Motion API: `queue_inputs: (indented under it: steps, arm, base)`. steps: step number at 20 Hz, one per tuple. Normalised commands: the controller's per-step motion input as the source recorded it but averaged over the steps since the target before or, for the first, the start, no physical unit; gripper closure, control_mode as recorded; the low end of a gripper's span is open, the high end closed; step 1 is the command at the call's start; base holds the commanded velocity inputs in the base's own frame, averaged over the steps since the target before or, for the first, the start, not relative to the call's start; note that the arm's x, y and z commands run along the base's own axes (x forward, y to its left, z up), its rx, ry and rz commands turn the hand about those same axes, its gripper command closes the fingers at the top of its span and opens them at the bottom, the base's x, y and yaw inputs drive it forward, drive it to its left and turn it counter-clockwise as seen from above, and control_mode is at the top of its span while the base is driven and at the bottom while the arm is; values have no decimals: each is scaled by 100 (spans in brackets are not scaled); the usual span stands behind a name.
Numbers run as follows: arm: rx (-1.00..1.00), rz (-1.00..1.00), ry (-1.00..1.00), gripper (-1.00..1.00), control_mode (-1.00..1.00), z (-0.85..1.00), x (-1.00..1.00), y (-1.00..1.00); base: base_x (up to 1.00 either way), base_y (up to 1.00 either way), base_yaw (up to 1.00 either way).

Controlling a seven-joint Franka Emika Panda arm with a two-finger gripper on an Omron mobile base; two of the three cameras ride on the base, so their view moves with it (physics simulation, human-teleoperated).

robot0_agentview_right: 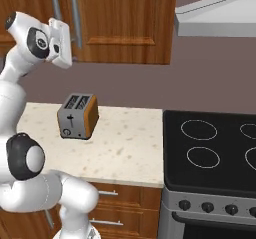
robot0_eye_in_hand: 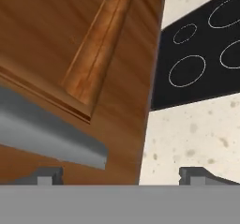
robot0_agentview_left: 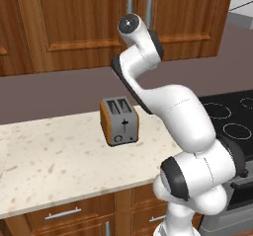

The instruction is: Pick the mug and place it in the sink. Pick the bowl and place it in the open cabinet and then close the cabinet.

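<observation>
A pale speckled counter (robot0_agentview_left: 59,156) runs under a row of brown wooden wall cabinets, with a black stovetop (robot0_agentview_right: 215,153) set at its right end and a grey range hood (robot0_agentview_right: 215,15) above that. On the counter stands a toaster (robot0_agentview_left: 119,121) with orange-brown sides and a grey front; it is upright and well apart from the stove. The cabinet (robot0_agentview_left: 99,18) hangs directly above the toaster, its panelled doors shut flat, and two long silver bar handles (robot0_agentview_left: 139,3) run side by side where the doors meet. The white arm is raised high, its hand up at the level of those handles and close to the door face. In the hand view the door fills the left half, its raised panel moulding running diagonally and one grey handle (robot0_eye_in_hand: 47,134) crossing low in front of it; the counter and stove rings show past the door's edge on the right. The gripper (robot0_eye_in_hand: 122,175) has its fingers spread wide, one tip on either side of the door's edge, and nothing is held between them. Whether a finger touches the handle cannot be told. Drawer fronts with silver pulls sit below the counter.
</observation>
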Motion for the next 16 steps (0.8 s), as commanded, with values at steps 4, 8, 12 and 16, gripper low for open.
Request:
queue_inputs:
  steps: [4, 8, 12, 16]
  arm:
    - [5, 50, -40, -100, -100, -100, 91, -2]
    - [14, 46, -27, -100, -100, -80, 100, -35]
    - [14, 37, -17, -100, -100, -47, 100, -21]
    - [11, 27, -8, -100, -100, -31, 100, -1]
  base:
    - [0, 0, 0]
    - [0, 0, 0]
    - [0, 0, 0]
    - [0, 0, 0]
